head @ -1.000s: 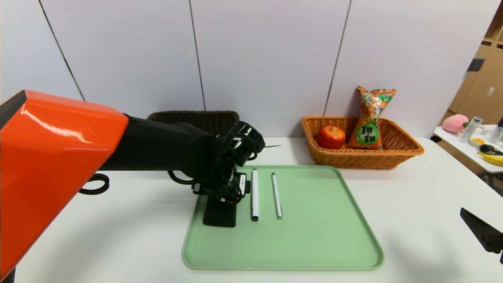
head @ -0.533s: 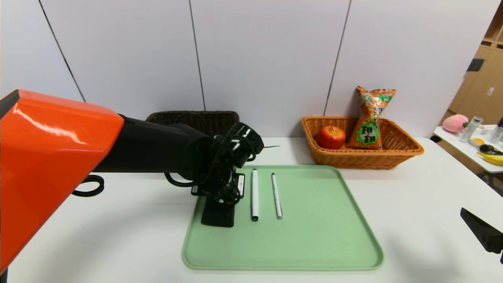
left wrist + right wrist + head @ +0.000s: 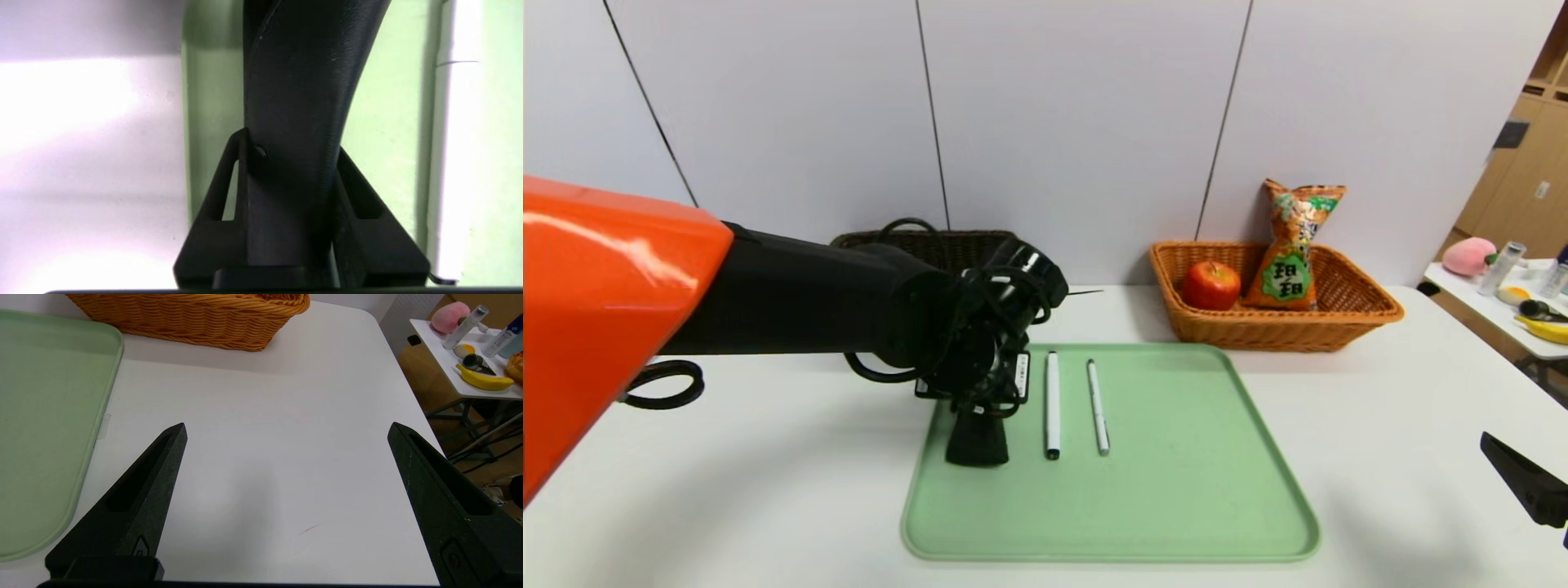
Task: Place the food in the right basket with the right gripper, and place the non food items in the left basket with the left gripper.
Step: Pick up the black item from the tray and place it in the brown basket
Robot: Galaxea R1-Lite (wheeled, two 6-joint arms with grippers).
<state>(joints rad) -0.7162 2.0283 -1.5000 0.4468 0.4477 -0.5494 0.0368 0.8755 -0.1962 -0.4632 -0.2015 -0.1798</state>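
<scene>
Left pincer (image 3: 977, 447) clenched on black object (image 3: 292, 102) at tray (image 3: 1176, 498) 9 o'clock edge. Right pincer (image 3: 288, 425) released, at surface (image 3: 1380, 408) 4 o'clock.

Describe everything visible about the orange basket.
The orange basket is woven wicker, rectangular with flared sides, upright on the white table behind the green tray's right corner, near the wall. Inside sit a red apple and a snack bag standing upright. No gripper touches it.

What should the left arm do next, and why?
Probably lift straight up: the left gripper has its fingers pressed on both sides of a black object on the green tray, and the dark basket waits behind. The right gripper sits parked, open.
</scene>
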